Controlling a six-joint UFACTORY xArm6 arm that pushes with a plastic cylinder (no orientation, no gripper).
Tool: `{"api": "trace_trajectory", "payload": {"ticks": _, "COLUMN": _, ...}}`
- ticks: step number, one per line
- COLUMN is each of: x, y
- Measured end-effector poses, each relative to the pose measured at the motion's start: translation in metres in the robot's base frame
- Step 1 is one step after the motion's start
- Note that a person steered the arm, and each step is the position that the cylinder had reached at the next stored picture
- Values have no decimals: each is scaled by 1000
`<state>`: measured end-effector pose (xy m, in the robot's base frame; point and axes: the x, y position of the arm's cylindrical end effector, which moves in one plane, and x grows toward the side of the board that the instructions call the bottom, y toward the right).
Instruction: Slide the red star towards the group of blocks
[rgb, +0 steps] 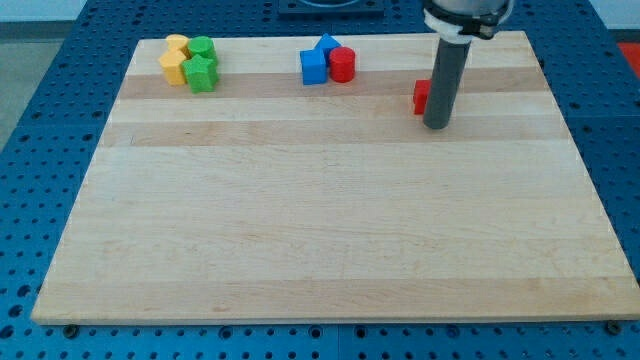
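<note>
The red star (421, 96) lies on the wooden board (330, 220) at the upper right, partly hidden behind my rod. My tip (437, 127) rests on the board just right of and below the star, touching or nearly touching it. To the star's left a group stands near the view's top centre: a blue cube (313, 68), a blue triangle (326, 45) and a red cylinder (343, 64), close together.
A second cluster sits at the top left corner: two yellow blocks (175, 62) and two green blocks (201, 64). The board's top edge runs just behind both clusters. Blue perforated table surrounds the board.
</note>
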<state>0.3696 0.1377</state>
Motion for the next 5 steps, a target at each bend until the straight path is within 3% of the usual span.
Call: {"api": "trace_trajectory", "payload": {"ticks": 5, "x": -71, "y": -8}}
